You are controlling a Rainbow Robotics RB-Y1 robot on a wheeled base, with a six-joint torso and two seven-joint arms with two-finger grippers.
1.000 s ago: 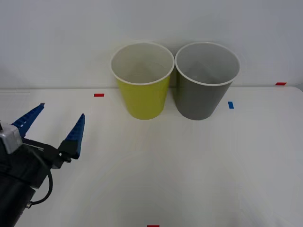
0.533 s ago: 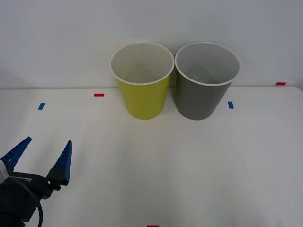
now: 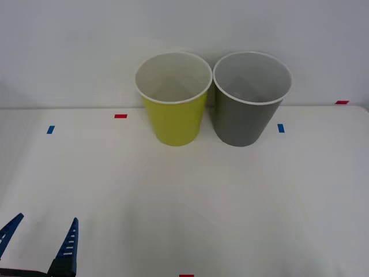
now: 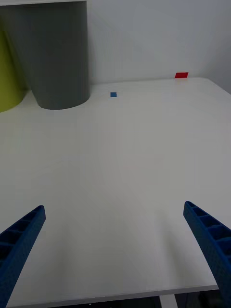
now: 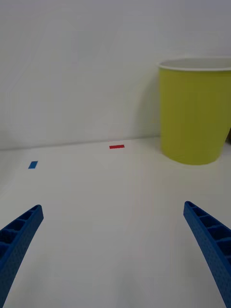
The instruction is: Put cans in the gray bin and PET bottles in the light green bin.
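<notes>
The light green bin and the gray bin stand side by side at the back of the white table, both upright with white rims. No cans or PET bottles are in view. My left gripper sits open at the table's front left corner, holding nothing, and its wrist view looks toward the light green bin. My right gripper is open and holds nothing near the table's front right, facing the gray bin.
Small red tape marks and blue tape marks lie on the table. A white wall rises just behind the bins. The table's right edge and corner lie close to the right gripper.
My left gripper has drawn back toward the table's front left corner, staying open. The bins have not moved.
</notes>
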